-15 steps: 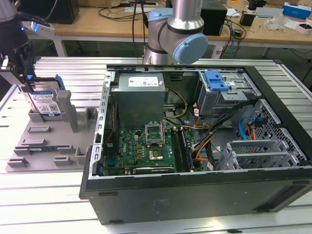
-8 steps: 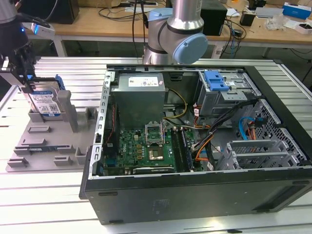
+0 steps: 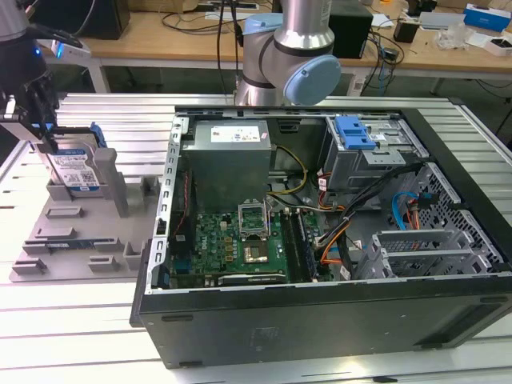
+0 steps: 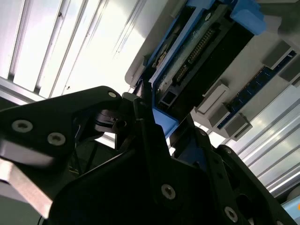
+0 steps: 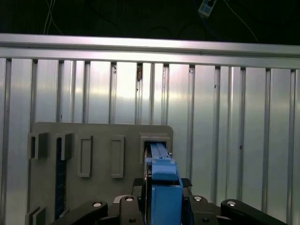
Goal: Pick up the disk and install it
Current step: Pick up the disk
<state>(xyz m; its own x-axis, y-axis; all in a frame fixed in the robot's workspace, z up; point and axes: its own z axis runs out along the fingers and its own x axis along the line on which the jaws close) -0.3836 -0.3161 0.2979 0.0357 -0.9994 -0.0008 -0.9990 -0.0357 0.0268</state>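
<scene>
A ribbed aluminium worktop (image 3: 72, 336) of long parallel slotted profiles fills the foreground, and its slats glare white under overhead light in both wrist views (image 4: 56, 42) (image 5: 225, 117). Behind it in the exterior view stands a wooden desk (image 3: 160, 36) on a white leg (image 3: 100, 76), strewn with loose cables (image 3: 192, 20). A blue-and-white box (image 3: 486, 16) sits at the desk's far end on the exterior view's right. Under the desk it is dark.
</scene>
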